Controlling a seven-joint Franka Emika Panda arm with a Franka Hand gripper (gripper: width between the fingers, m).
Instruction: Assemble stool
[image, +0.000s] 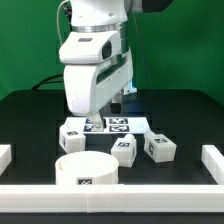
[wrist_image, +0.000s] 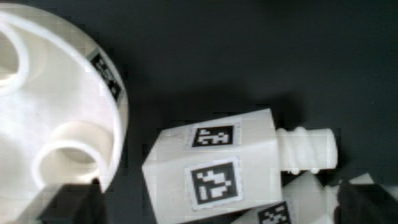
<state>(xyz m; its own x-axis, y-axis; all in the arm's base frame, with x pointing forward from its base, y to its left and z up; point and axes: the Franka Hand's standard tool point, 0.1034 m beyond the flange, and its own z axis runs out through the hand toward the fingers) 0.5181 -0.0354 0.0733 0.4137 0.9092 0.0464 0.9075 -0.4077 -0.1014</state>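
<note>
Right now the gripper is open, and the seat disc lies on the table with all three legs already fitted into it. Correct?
Not quite: no leg is fitted. The exterior view shows the three legs lying loose, apart from the seat disc. The rest holds: the gripper is open and the seat disc lies on the table.

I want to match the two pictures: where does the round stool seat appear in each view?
Exterior view: the seat is low in the picture, toward the exterior view's left.
Wrist view: the seat is large, cut off by the picture's edge, its holed face showing.
Shared landmark: the tagged leg lying closest to the seat.
</note>
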